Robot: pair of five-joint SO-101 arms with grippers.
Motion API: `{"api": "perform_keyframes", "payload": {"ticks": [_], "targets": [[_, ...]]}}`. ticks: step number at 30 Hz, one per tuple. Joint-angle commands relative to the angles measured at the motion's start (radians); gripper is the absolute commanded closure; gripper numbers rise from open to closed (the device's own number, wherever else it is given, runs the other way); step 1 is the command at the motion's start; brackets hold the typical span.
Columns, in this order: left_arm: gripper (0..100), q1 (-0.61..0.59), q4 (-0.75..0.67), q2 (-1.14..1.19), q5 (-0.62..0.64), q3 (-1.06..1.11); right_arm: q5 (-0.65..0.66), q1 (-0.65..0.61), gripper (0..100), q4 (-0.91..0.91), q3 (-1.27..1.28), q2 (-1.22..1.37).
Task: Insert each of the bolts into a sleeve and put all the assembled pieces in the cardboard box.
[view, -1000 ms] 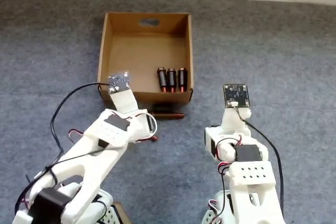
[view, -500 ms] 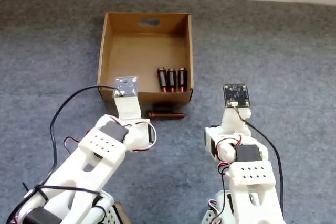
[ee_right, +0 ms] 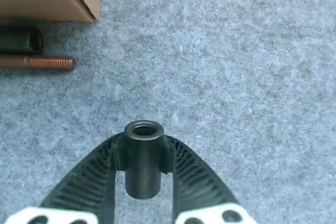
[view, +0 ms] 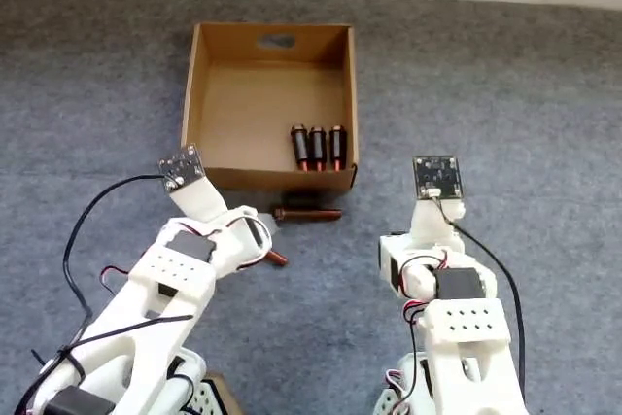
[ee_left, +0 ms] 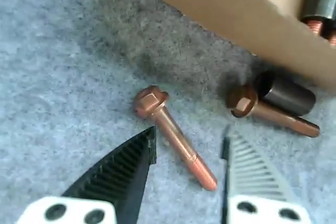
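**Left arm swings toward 9 o'clock; three pieces done, two pairs left**

Since a second ago the left arm has drawn back from the box front and turned its wrist toward 9 o'clock, while the right arm has kept still.

Nearest the arms, the right end effector [ee_right: 143, 162] is clamped on an upright sleeve [ee_right: 143, 132], bore upward, held over the bare desk [view: 544, 94]. The left end effector [ee_left: 189, 132] hangs with its jaws apart, straddling a loose bolt [ee_left: 176, 140] that lies flat on the desk.

Farther out, just at 6 o'clock of the box's front wall, a second bolt [view: 309, 213] lies beside a second sleeve [view: 301, 201], not yet joined.

Beyond them, the cardboard box [view: 199, 94] holds three assembled pieces [view: 318, 147], side by side in its corner at about 5 o'clock.

Judging from this, three pieces are finished and boxed. Two bolts remain to be paired with sleeves. The step in hand looks like picking up the loose bolt to meet the held sleeve, and the pair by the box wall would come after.
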Motion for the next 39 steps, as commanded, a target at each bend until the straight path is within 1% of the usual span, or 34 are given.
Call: {"api": "perform_keyframes", "payload": {"ticks": [1, 5, 8, 13, 17, 19, 20, 22, 23, 24, 27, 29, 32, 34, 37, 39], "targets": [[82, -0.016, -0.018, -0.027, 0.006, -0.002, -0.006, -0.004, 99.2, -0.016, -0.004, -0.015], [78, -0.016, -0.021, 0.001, 0.006, -0.008, -0.006, -0.004, 99.2, -0.016, -0.004, -0.015], [78, -0.019, -0.051, 0.097, 0.006, -0.042, -0.006, -0.004, 99.2, -0.016, -0.004, -0.015], [78, -0.047, -0.049, 0.285, 0.006, -0.153, -0.006, -0.004, 99.2, -0.016, -0.004, -0.015], [78, -0.065, -0.049, 0.331, 0.012, -0.179, -0.006, -0.004, 99.2, -0.016, -0.004, -0.015], [81, -0.067, -0.049, 0.323, 0.012, -0.176, -0.006, -0.004, 99.2, -0.016, -0.004, -0.015], [85, -0.068, -0.049, 0.317, 0.012, -0.176, -0.006, -0.004, 99.2, -0.016, -0.004, -0.015], [97, -0.068, -0.049, 0.297, 0.005, -0.176, -0.006, -0.002, 99.2, -0.016, -0.004, -0.015], [100, -0.067, -0.049, 0.285, 0.003, -0.176, -0.006, -0.002, 99.2, -0.016, -0.004, -0.015], [98, -0.065, -0.048, 0.271, -0.002, -0.173, -0.006, -0.002, 99.2, -0.016, -0.004, -0.015], [97, -0.048, -0.018, 0.225, -0.049, -0.16, -0.006, -0.002, 99.2, -0.016, -0.004, -0.016], [97, -0.008, 0.026, 0.186, -0.095, -0.157, -0.006, -0.002, 99.2, -0.016, -0.004, -0.016], [97, 0.073, 0.117, 0.117, -0.219, -0.157, -0.006, -0.002, 99.2, -0.018, -0.004, -0.016], [97, 0.099, 0.135, 0.081, -0.284, -0.157, -0.006, -0.002, 99.2, -0.018, -0.004, -0.016], [96, 0.105, 0.143, 0.079, -0.305, -0.156, -0.006, -0.002, 99.2, -0.018, -0.004, -0.016], [91, 0.105, 0.144, 0.108, -0.305, -0.156, -0.006, -0.002, 99.2, -0.018, -0.004, -0.016]]}}
